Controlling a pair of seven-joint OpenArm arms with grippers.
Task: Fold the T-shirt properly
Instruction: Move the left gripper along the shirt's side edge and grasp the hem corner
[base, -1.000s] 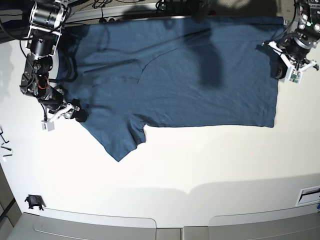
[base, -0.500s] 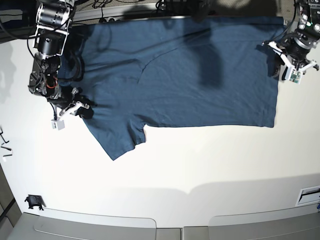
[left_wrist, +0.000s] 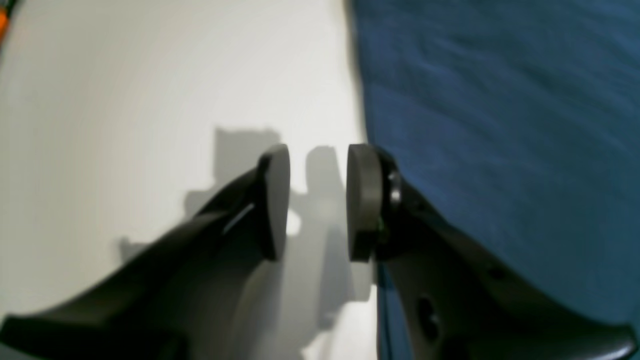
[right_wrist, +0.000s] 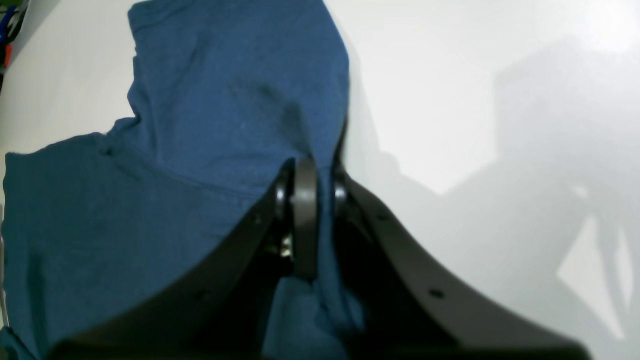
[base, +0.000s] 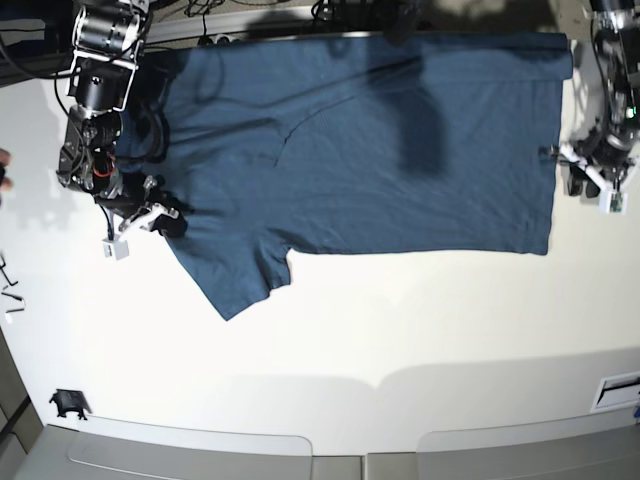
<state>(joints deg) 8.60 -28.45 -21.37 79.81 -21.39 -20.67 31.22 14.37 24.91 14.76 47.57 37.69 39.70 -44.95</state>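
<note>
The dark teal-blue T-shirt (base: 380, 140) lies spread flat on the white table (base: 400, 320), neck toward the left, one sleeve (base: 240, 280) pointing at the front. In the base view my right gripper (base: 172, 222) sits at the shirt's left edge by that sleeve. The right wrist view shows this gripper (right_wrist: 314, 220) shut on a pinched fold of the T-shirt (right_wrist: 225, 100). My left gripper (base: 580, 181) is beside the hem on the right. Seen from the left wrist, it (left_wrist: 318, 200) stands open over bare table, the T-shirt's edge (left_wrist: 500, 125) just beside one finger.
Cables (base: 210, 12) run along the table's back edge behind the shirt. A small black clip (base: 68, 403) lies at the front left, above grey panels (base: 190, 455) that line the front edge. Small dark parts (base: 10, 297) rest at the far left.
My right gripper has shut on the cloth. My left gripper has come down, opened, and moved toward the front along the right edge.
</note>
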